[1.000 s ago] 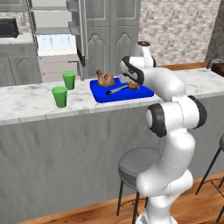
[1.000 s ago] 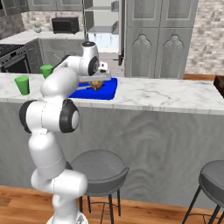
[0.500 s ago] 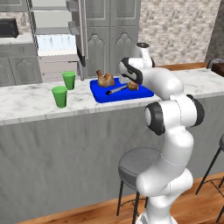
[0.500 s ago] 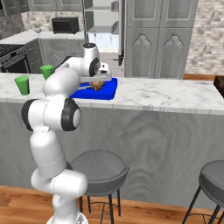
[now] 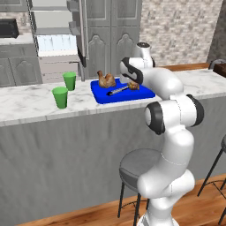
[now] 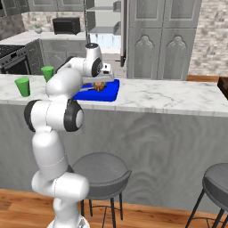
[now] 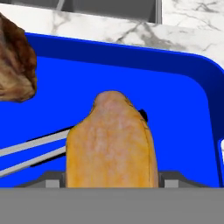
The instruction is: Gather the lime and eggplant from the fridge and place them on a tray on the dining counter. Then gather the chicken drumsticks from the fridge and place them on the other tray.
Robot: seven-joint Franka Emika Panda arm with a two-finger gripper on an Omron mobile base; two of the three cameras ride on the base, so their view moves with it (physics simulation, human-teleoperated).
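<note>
A blue tray (image 5: 100, 96) (image 6: 112, 92) (image 7: 183, 109) lies on the marble dining counter (image 5: 26, 103). My gripper (image 5: 132, 84) (image 6: 100, 83) (image 7: 111, 181) hangs low over the tray's right part, shut on a golden chicken drumstick (image 5: 134, 86) (image 6: 99, 87) (image 7: 111, 144) that fills the gap between its fingers. Whether it rests on the tray floor I cannot tell. Another, darker drumstick (image 5: 105, 79) (image 7: 15, 65) sits at the tray's back left. The lime, the eggplant and the other tray are out of view.
A grey metal utensil (image 5: 117, 91) (image 7: 30, 151) lies across the tray beside the held drumstick. Two green cups (image 5: 60, 97) (image 5: 69, 81) stand left of the tray. The fridge (image 5: 53, 39) stands open behind the counter. Stools (image 5: 141, 165) are under the counter's front edge.
</note>
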